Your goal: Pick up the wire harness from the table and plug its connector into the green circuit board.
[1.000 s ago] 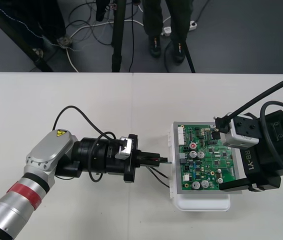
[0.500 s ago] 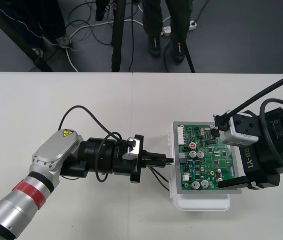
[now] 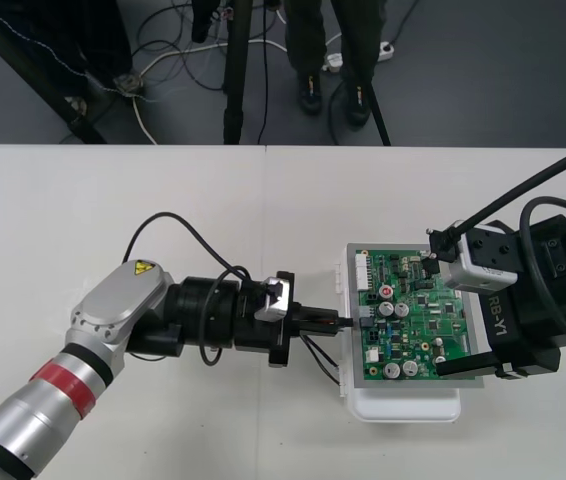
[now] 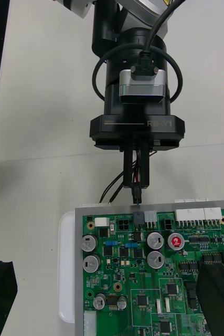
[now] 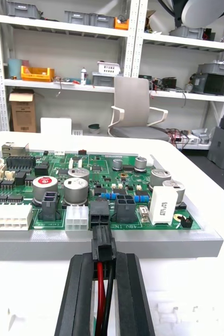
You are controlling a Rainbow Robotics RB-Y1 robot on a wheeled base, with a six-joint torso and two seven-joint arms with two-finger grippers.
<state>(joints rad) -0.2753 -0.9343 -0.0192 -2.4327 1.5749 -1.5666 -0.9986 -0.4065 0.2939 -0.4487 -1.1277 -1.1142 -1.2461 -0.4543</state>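
My left arm [image 3: 113,315] comes in from the near left and lies almost level, its wrist straight and pointing right. The left claw [image 3: 335,322] is clamped, its two black fingers [image 5: 80,294] close together and pinching the harness [image 5: 102,247]. My right wrist [image 3: 563,285] reaches in from the right. The right claw [image 3: 435,303] is spread wide, one finger nearer and one farther.
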